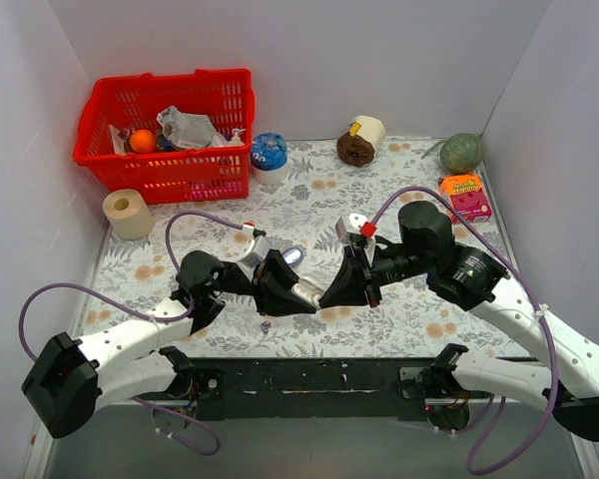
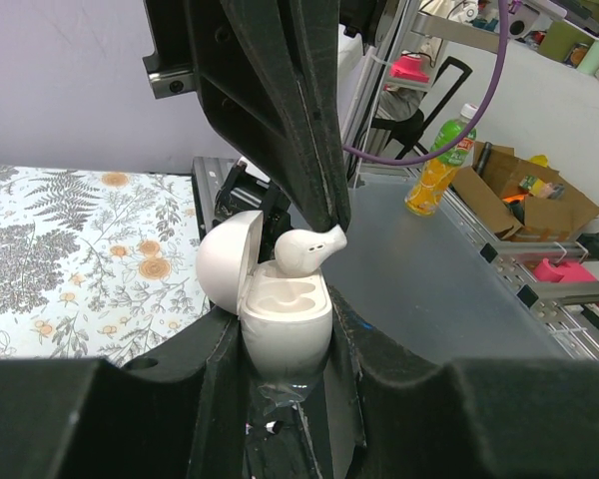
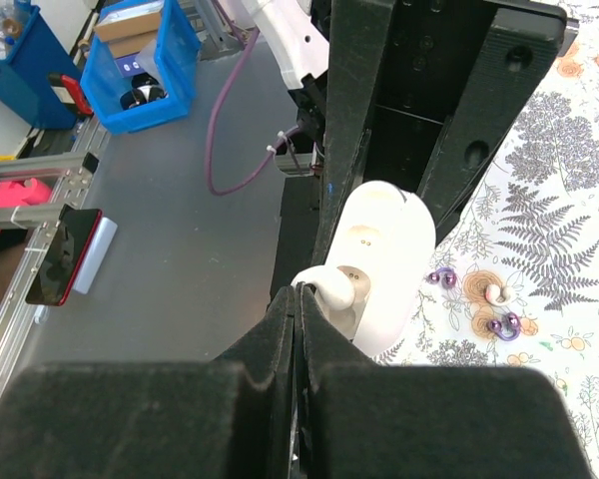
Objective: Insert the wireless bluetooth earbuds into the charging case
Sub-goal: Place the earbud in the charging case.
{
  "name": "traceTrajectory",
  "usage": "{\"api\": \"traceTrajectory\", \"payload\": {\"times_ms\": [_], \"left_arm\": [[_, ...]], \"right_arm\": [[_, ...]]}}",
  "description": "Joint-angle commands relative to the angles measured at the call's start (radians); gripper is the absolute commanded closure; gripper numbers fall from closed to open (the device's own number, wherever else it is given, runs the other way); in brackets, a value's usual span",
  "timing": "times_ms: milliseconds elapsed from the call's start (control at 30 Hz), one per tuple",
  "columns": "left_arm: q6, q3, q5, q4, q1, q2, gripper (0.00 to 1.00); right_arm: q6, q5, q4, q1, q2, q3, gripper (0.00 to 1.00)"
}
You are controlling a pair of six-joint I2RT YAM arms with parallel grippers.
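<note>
My left gripper [image 2: 285, 344] is shut on the charging case [image 2: 285, 319], a glossy white oval held upright with its lid [image 2: 225, 264] swung open to the left. One whitish earbud [image 2: 307, 249] hangs just over the case's open wells, pinched by its stem in my shut right gripper [image 3: 298, 297]. In the right wrist view that earbud [image 3: 334, 289] touches the case [image 3: 384, 249] at the nearer well. Small whitish-purple bits [image 3: 497, 295] lie on the floral cloth beyond. In the top view both grippers meet mid-table around the case [image 1: 306, 292].
A red basket [image 1: 165, 135] of items stands at the back left, with a paper roll [image 1: 128, 213] in front of it. Along the back are a blue-lidded cup [image 1: 269, 155], a brown and white roll [image 1: 361, 142] and a green ball [image 1: 461, 153]. An orange-pink box [image 1: 465, 196] sits at the right.
</note>
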Motion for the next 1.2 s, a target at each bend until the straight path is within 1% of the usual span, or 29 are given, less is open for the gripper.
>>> {"api": "traceTrajectory", "payload": {"times_ms": [0,233,500,533,633,733,833,867,900,967,1067,1167], "left_arm": [[-0.004,0.0,0.004,0.056,-0.002,0.002,1.0],[-0.01,0.006,0.006,0.07,-0.005,0.005,1.0],[0.001,0.008,-0.011,0.039,-0.005,-0.016,1.0],[0.001,0.005,-0.014,0.037,-0.005,-0.018,1.0],[-0.014,-0.008,-0.024,0.045,-0.005,-0.015,1.0],[-0.06,-0.035,-0.042,0.103,-0.005,-0.006,1.0],[-0.131,-0.075,-0.066,0.218,-0.005,0.01,1.0],[-0.148,-0.083,-0.068,0.288,-0.005,0.014,1.0],[-0.183,-0.096,-0.074,0.321,-0.005,0.033,1.0],[-0.206,-0.101,-0.083,0.388,-0.005,0.051,1.0],[-0.231,-0.098,-0.09,0.438,-0.005,0.089,1.0],[-0.229,-0.093,-0.094,0.45,-0.006,0.109,1.0]], "right_arm": [[0.047,-0.02,0.088,0.002,-0.011,-0.023,0.99],[0.049,-0.01,0.102,0.004,-0.011,-0.049,0.99],[-0.005,0.087,0.005,0.002,-0.02,-0.032,0.99],[-0.031,0.09,-0.008,0.002,-0.02,-0.029,0.99],[-0.031,0.124,-0.022,0.002,-0.022,-0.034,0.99],[-0.029,0.148,-0.024,0.004,-0.02,-0.04,0.99],[-0.029,0.164,-0.032,0.002,-0.014,-0.043,0.99],[-0.031,0.162,-0.03,0.004,-0.012,-0.045,0.99],[-0.029,0.162,-0.028,0.004,-0.011,-0.045,0.99],[-0.029,0.165,-0.027,0.002,-0.008,-0.04,0.99],[-0.032,0.167,-0.039,0.004,0.003,-0.022,0.99],[-0.034,0.167,-0.047,0.002,0.012,-0.005,0.99]]}}
